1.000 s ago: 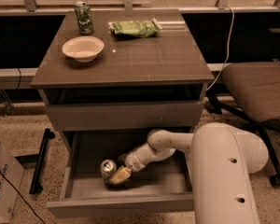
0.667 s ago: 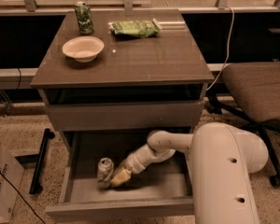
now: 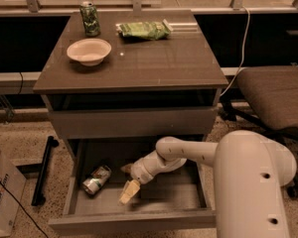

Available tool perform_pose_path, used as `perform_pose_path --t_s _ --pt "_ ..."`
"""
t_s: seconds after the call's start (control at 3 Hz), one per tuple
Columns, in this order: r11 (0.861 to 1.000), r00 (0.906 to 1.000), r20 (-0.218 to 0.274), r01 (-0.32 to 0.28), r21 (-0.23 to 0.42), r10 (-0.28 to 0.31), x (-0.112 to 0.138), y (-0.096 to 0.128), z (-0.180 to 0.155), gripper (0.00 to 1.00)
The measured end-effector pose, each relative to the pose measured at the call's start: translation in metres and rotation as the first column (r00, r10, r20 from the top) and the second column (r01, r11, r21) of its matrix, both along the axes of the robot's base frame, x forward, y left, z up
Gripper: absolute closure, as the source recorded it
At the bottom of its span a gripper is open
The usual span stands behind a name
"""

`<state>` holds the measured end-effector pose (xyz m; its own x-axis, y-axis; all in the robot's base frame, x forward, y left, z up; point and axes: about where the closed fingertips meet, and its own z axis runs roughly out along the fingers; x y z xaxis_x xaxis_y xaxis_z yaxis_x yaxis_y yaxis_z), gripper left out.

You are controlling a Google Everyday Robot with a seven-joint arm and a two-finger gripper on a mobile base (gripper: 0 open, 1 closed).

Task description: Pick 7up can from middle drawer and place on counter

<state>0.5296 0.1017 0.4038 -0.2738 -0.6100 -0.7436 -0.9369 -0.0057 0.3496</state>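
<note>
The 7up can (image 3: pixel 97 179) lies on its side in the left part of the open middle drawer (image 3: pixel 134 222), its top end pointing up and to the right. My gripper (image 3: pixel 127 180) is inside the drawer just right of the can, fingers spread and holding nothing, with a small gap to the can. One fingertip (image 3: pixel 129 192) points toward the drawer front. The counter (image 3: pixel 154 58) is the glossy top of the cabinet above.
On the counter stand a dark green can (image 3: pixel 90 19) at the back left, a white bowl (image 3: pixel 89 51) and a green snack bag (image 3: pixel 143 29). An office chair (image 3: pixel 273 95) is to the right. A black floor bar (image 3: pixel 42 170) and a cardboard box (image 3: pixel 2 197) are to the left.
The can was between my fingers; it has slid left and tipped onto its side. My gripper has risen slightly.
</note>
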Motion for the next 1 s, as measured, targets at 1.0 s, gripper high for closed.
perform_pose_path --t_s 1.0 --pt "0.996 0.9859 0.158 -0.065 0.065 0.054 -0.0075 0.0201 0.0351 0.0"
